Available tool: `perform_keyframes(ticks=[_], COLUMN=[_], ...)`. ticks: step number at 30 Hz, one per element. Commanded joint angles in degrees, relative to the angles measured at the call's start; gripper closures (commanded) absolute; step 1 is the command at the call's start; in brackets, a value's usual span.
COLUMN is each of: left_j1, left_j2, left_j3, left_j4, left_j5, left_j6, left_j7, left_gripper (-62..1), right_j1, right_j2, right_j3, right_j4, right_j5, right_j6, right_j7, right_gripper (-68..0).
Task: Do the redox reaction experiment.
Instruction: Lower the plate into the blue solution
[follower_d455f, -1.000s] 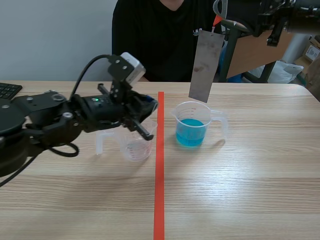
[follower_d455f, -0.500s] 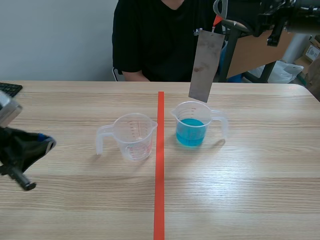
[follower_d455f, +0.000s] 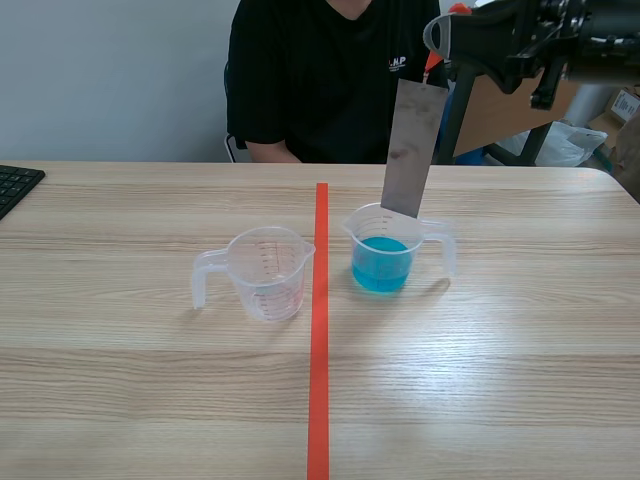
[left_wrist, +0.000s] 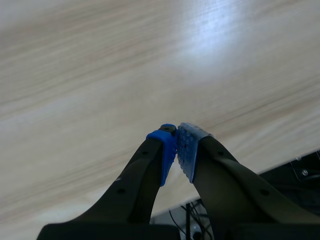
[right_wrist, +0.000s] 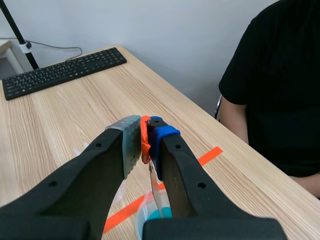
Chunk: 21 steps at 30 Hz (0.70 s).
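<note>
A grey metal plate (follower_d455f: 410, 150) hangs upright from my right gripper (follower_d455f: 438, 40), which is raised at the scene's far right. Its lower end sits at the rim of the clear beaker of blue liquid (follower_d455f: 382, 262), just right of the tape line. In the right wrist view my right gripper (right_wrist: 146, 137) is shut on the plate's orange top tab, and the plate (right_wrist: 155, 194) drops edge-on toward the blue liquid (right_wrist: 159, 216). An empty clear beaker (follower_d455f: 265, 272) stands left of the line. My left gripper (left_wrist: 176, 150) is shut on nothing over bare table by its edge, outside the scene view.
A person in a black shirt (follower_d455f: 320, 70) sits across the table behind the beakers. A black keyboard (follower_d455f: 15, 185) lies at the table's far left edge, also in the right wrist view as the keyboard (right_wrist: 60, 72). An orange-red tape line (follower_d455f: 319, 330) runs down the middle.
My left arm has pulled back from the empty beaker to the left and left the scene view. The plate has come down a little to the blue beaker's rim.
</note>
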Motion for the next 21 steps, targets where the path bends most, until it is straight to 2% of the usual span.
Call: perform_keyframes(ticks=[1,8,12,21], left_j1=[0.52,6.58,8.83,10.84], left_j2=[1.62,7.78,11.3,18.67], left_j3=[-0.37,-2.36,-2.49,-2.49], left_j4=[0.39,0.39,0.35,0.28], left_j5=[0.07,0.07,0.09,0.07], left_j6=[-0.13,-0.15,0.09,1.16], left_j7=[-1.01,-1.01,-0.98,-0.72], left_gripper=[-4.7,-4.7,-4.7,-4.7], right_j1=[0.85,0.87,0.9,0.9], right_j2=[-0.35,-1.33,-2.08,-4.31], right_j3=[0.83,0.79,0.79,0.68], right_j4=[0.74,-1.05,-2.23,-5.6], right_j5=[0.37,-0.31,-2.25,-5.25], right_j6=[0.44,0.44,0.44,0.44], right_j7=[1.27,1.44,2.4,4.09], right_gripper=[-1.5,-1.5,-1.5,-1.3])
